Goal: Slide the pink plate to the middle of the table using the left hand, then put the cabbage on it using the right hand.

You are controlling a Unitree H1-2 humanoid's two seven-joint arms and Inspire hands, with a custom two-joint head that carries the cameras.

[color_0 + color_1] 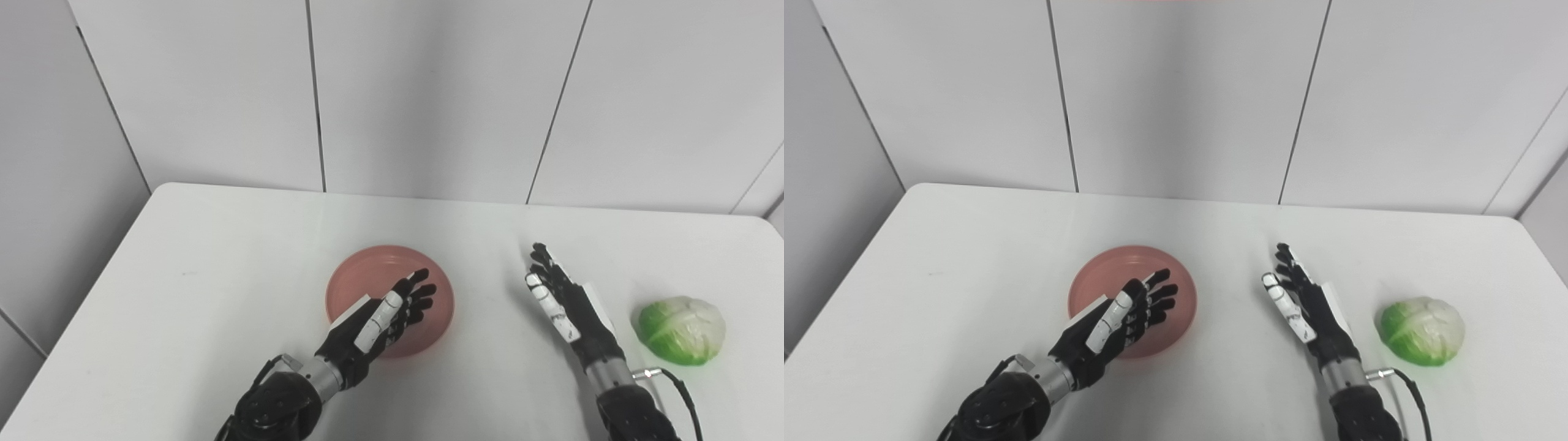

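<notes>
1. No readable text, label, brand, number or sign anywhere in either view.
2. Pink plate (361,269): plain, unmarked.
3. Cabbage (682,329): no sticker or tag visible.
4. Left hand (383,318) and right hand (563,303): black and white shells, no legible marking.
5. Table (214,275) and wall panels (429,92): blank.

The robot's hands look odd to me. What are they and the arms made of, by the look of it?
Both the left hand and the right hand are black, with fingers and a white-fronted thumb, and a white plate on the back. Each has a silver metal wrist cuff and a black arm. A thin black cable plugs in at the right wrist.
</notes>
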